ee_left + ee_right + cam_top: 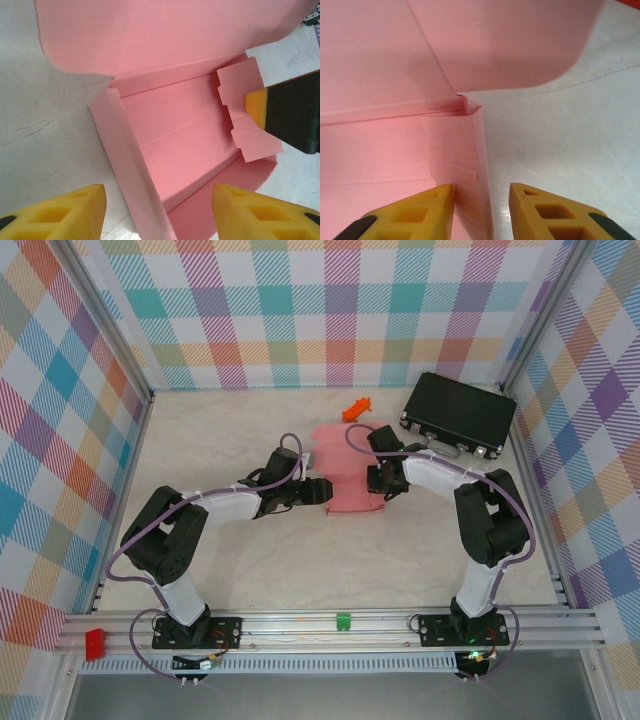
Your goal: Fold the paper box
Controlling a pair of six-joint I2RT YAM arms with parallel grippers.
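Right wrist camera: my right gripper [481, 190] stood with its jaws apart, yellow fingertips [437, 200] straddling an upright side wall [470, 165] of the paper box [375, 60]. A sliver of table [560, 125] showed between the card and the outer finger, so nothing was pinched. On the left wrist camera, my left gripper [157, 192] was open wider, its two yellow pads [85, 200] set either side of the opposite wall and clear of both its faces. Across the tray in that view, an orange-tipped black finger of the right gripper touched a tabbed flap [237, 82] that was folded over inward. The pink box was half formed: base flat on the table, walls raised, and a broad lid panel [150, 35] with rounded corners rising beyond them. From the top external camera, I saw it in the middle of the white table, flanked by both arms, the left reaching in from the left and the right from the right. Just behind it lay a small orange object [357, 408], and a black case [460, 415] sat toward the far right corner. Checked walls [320, 310] enclosed the table, and a green clip [344, 621] and a red block [96, 643] sat at the near rail.
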